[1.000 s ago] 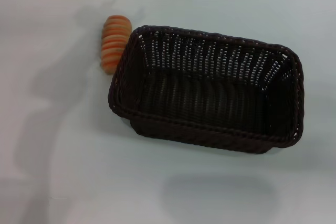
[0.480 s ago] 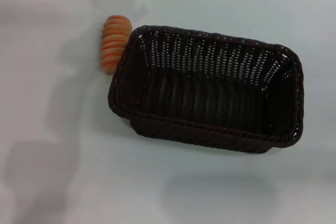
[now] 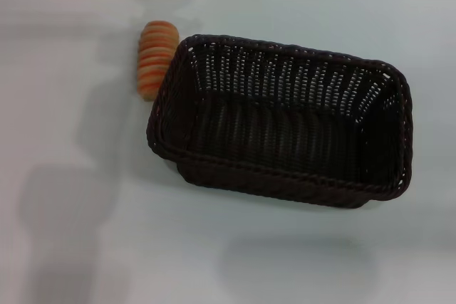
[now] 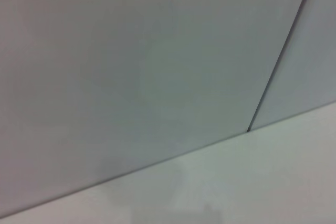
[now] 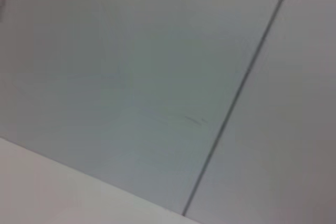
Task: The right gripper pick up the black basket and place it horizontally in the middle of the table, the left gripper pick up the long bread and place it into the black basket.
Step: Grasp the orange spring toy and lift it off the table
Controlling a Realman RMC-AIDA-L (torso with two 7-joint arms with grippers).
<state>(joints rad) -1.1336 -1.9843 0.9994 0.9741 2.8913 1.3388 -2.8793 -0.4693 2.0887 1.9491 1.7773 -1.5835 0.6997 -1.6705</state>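
Black basket (image 3: 285, 126) sits upright (slightly skewed), long bread (image 3: 155, 58) touching its left end

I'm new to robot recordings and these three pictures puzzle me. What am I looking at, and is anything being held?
The top picture comes from a camera on a two-armed robot's head, looking down at a white table. On it stands a black basket, empty, with a long bread lying on the table beside its left end. The other two pictures come from cameras on the robot's wrists; they show only the grey wall and the table's edge. Neither hand appears in any picture, so nothing is seen being held.
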